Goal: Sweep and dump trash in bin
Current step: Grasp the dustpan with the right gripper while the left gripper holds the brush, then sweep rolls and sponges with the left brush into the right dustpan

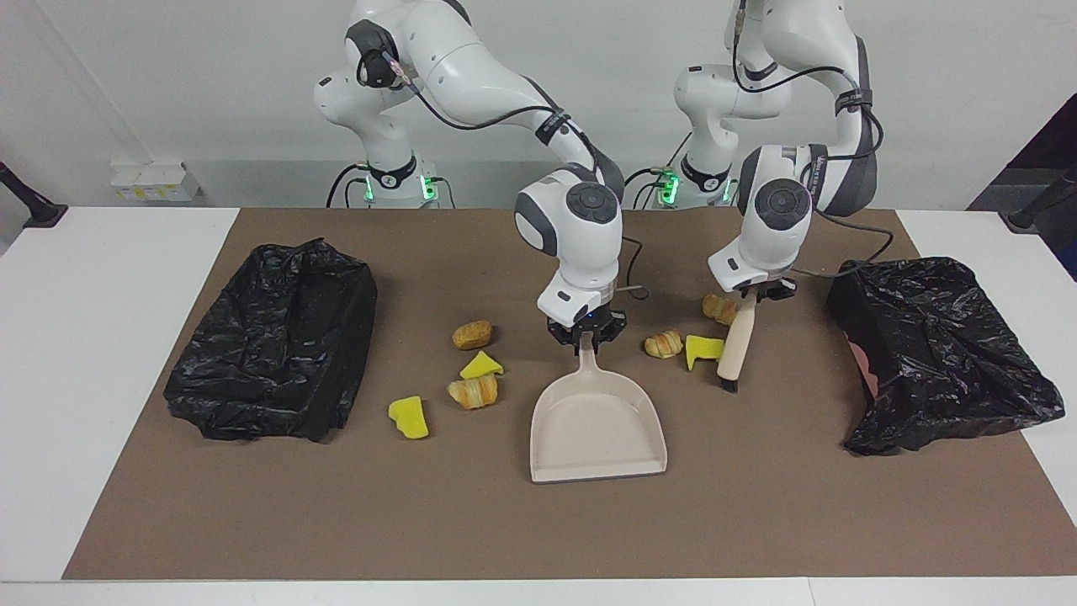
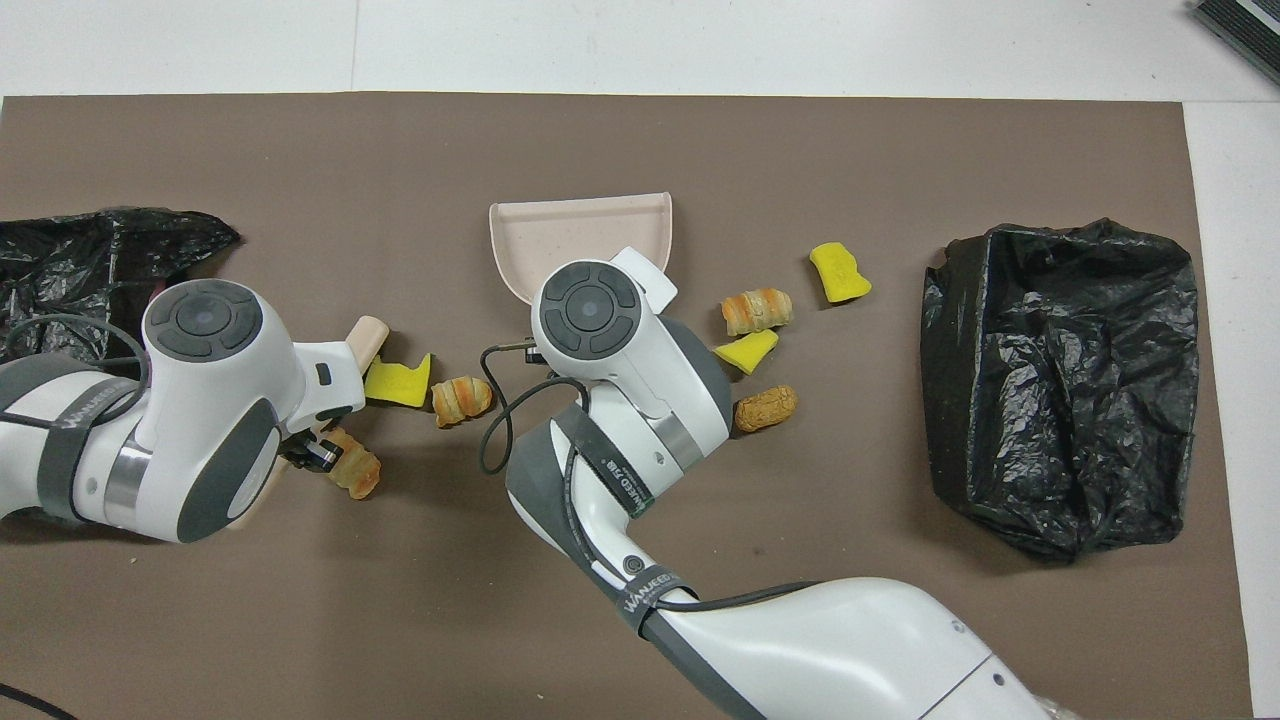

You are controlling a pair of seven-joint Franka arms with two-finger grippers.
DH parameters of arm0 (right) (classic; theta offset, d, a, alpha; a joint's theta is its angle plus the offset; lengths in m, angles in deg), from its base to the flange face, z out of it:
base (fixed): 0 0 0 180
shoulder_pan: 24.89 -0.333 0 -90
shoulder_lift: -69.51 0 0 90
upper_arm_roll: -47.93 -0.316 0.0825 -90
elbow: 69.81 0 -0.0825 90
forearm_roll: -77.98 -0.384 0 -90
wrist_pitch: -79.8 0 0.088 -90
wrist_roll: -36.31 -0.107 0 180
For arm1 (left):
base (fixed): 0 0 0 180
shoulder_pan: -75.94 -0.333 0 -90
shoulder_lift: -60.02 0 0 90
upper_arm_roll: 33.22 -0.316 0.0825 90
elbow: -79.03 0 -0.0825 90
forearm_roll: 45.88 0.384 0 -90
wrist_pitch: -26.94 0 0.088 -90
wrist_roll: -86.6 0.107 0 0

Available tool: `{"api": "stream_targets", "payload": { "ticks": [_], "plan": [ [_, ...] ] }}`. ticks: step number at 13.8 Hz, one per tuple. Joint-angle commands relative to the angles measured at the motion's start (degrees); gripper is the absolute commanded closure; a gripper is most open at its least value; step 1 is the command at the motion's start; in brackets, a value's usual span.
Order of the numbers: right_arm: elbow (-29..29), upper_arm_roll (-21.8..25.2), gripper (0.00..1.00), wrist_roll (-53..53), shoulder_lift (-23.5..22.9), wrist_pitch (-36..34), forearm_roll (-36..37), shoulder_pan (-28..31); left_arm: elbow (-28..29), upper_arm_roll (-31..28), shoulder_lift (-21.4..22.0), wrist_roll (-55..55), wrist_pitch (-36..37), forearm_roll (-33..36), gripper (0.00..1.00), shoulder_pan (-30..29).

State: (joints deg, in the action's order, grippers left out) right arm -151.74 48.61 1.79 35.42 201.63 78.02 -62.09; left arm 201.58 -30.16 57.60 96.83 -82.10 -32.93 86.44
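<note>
A: We start at the right gripper (image 1: 586, 338): fingertips pinched on the handle of the dustpan (image 1: 599, 425), which lies flat on the brown mat (image 1: 757, 522), its mouth pointing away from the robots.

B: The left gripper (image 1: 751, 295) is clamped on the wooden brush (image 1: 735, 345), held tilted, bristle end down on the mat.

A: Trash around the brush: a yellow sponge chunk (image 1: 702, 348) touches it on the dustpan's side, a croissant (image 1: 665, 343) sits just beside that chunk, between the two grippers. Another croissant (image 1: 718, 308) lies under the left gripper, partly hidden.

B: Toward the right arm's end from the right gripper we note four pieces: a bread roll (image 1: 472, 334), a yellow wedge (image 1: 481, 366), a croissant piece (image 1: 474, 391) and a second yellow chunk (image 1: 408, 417).

A: A black-bagged bin (image 1: 273, 341) sits past those; a second bagged bin (image 1: 942, 353) sits at the left arm's end.
</note>
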Motion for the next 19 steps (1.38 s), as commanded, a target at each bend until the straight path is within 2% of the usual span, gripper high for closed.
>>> {"api": "stream_targets", "payload": {
  "ticks": [1,3,5,6,7,10,11,14,19],
  "plan": [
    [-4.54,-0.41,1.00,9.60,5.25,-0.80,-1.18,2.57,-1.17,-1.13,4.16,-1.77,2.87,-2.40,1.00,-0.30],
    [-9.72,-0.41,1.00,19.43,9.99,-1.15,-1.09,5.20,-0.73,-1.39,5.40,-5.46,3.57,-2.41,1.00,-1.36],
    [-12.72,-0.41,1.00,33.83,14.83,-7.71,-1.09,7.23,1.81,-1.30,6.89,-9.33,3.41,-2.76,1.00,-4.60],
    [-12.82,-0.33,1.00,39.21,15.37,-10.71,-0.74,7.15,3.47,-1.30,7.86,-10.48,2.53,-3.28,1.00,-4.88],
    [-13.25,-0.33,1.00,43.70,15.64,-11.08,-0.04,7.15,4.97,-1.30,8.56,-12.23,1.56,-3.37,1.00,-4.88],
    [-15.97,-0.50,1.00,68.81,16.51,-11.80,-0.12,9.60,10.85,-1.22,10.15,-18.02,-5.10,-4.77,1.00,-3.83],
    [-17.03,-0.41,1.00,73.24,16.87,-11.18,-0.12,9.61,12.79,-1.04,10.59,-19.96,-6.78,-5.39,1.00,-2.96],
    [-18.96,-0.41,1.00,76.52,16.87,-8.20,1.01,7.16,15.62,-0.95,11.82,-25.42,-7.85,-6.79,1.00,0.04],
    [-19.58,-0.41,1.00,75.92,16.69,-7.66,1.28,5.13,15.53,-0.95,8.58,-25.25,-11.98,-11.89,1.00,3.46]
  ]
}}
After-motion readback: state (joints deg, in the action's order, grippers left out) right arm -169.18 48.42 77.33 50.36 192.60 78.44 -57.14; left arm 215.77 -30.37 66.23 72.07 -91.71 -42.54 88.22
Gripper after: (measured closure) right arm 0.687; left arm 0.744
